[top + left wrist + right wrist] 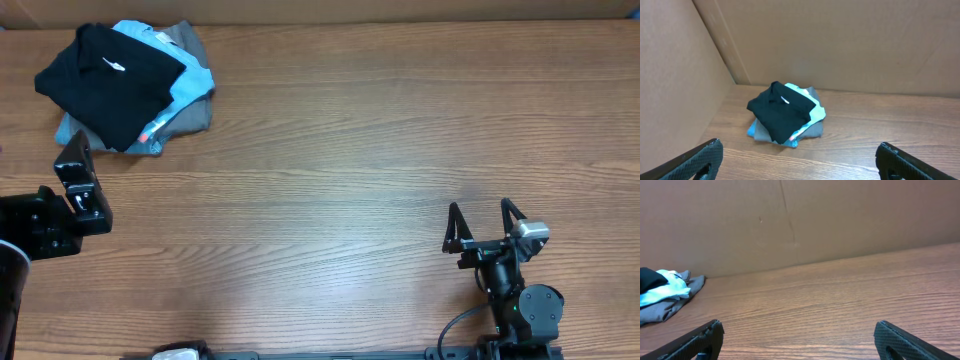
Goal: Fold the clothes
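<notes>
The black garment [110, 70] with a small white neck label lies folded on top of a pile at the far left corner of the table. It also shows in the left wrist view [780, 112], and a sliver of it at the left edge of the right wrist view [649, 276]. My left gripper [80, 180] is open and empty, just in front of the pile; its jaws [799, 157] frame the pile. My right gripper [485, 225] is open and empty at the front right, far from the pile, with its jaws [799, 337] over bare wood.
Under the black garment lie a light blue shirt [190, 75] and a grey garment [190, 115]. Brown cardboard walls [840, 40] stand behind and to the left of the wooden table [350, 170].
</notes>
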`<state>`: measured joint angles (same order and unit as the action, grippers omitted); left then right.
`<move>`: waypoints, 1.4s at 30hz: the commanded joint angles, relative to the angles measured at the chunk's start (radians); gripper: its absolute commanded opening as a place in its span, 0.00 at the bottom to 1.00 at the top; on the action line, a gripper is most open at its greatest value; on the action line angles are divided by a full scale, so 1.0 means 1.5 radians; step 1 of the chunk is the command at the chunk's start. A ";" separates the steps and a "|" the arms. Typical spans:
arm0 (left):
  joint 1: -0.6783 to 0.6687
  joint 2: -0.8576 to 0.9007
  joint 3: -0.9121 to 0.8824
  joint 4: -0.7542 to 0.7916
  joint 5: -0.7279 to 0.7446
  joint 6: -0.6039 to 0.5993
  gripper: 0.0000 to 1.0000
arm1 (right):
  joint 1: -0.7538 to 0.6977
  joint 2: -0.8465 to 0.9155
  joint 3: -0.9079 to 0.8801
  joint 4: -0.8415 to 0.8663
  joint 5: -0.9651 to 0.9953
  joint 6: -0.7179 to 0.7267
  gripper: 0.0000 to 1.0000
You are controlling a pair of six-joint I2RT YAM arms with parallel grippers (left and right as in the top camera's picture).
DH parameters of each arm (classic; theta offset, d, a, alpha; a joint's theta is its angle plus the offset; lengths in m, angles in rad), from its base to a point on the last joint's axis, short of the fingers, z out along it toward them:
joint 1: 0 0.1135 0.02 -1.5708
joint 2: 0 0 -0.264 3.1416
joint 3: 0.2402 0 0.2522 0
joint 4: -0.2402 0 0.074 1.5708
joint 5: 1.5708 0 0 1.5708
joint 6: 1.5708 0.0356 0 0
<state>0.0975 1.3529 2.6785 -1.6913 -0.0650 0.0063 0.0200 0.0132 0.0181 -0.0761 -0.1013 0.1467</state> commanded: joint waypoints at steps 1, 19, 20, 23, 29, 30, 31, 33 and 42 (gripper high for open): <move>-0.006 0.001 0.001 0.002 -0.009 -0.007 1.00 | -0.003 -0.004 -0.007 0.002 -0.003 0.004 1.00; 0.032 -0.010 -0.039 0.025 -0.007 -0.010 1.00 | -0.003 -0.004 -0.007 0.002 -0.004 0.004 1.00; 0.047 -0.020 -0.073 0.048 -0.002 -0.009 1.00 | -0.003 -0.004 -0.007 0.002 -0.003 0.004 1.00; 0.067 -0.076 -0.222 0.163 0.028 -0.009 1.00 | -0.003 -0.004 -0.007 0.002 -0.003 0.004 1.00; 0.067 -0.241 -0.661 0.522 0.119 -0.009 1.00 | -0.003 -0.004 -0.007 0.002 -0.003 0.004 1.00; 0.066 -0.270 -0.735 0.581 0.138 -0.009 1.00 | -0.003 -0.004 -0.007 0.002 -0.003 0.004 1.00; 0.066 -0.312 -0.836 0.654 0.166 -0.009 1.00 | -0.003 -0.004 -0.007 0.002 -0.003 0.004 1.00; 0.066 -0.357 -0.934 0.714 0.188 -0.009 1.00 | -0.003 -0.004 -0.007 0.002 -0.004 0.004 1.00; 0.060 -0.610 -1.386 1.013 0.233 -0.009 1.00 | -0.003 -0.004 -0.007 0.002 -0.004 0.004 1.00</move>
<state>0.1921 0.5491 0.7551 -0.2558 0.2401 -0.0010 0.0200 0.0132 0.0181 -0.0784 -0.1009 0.1528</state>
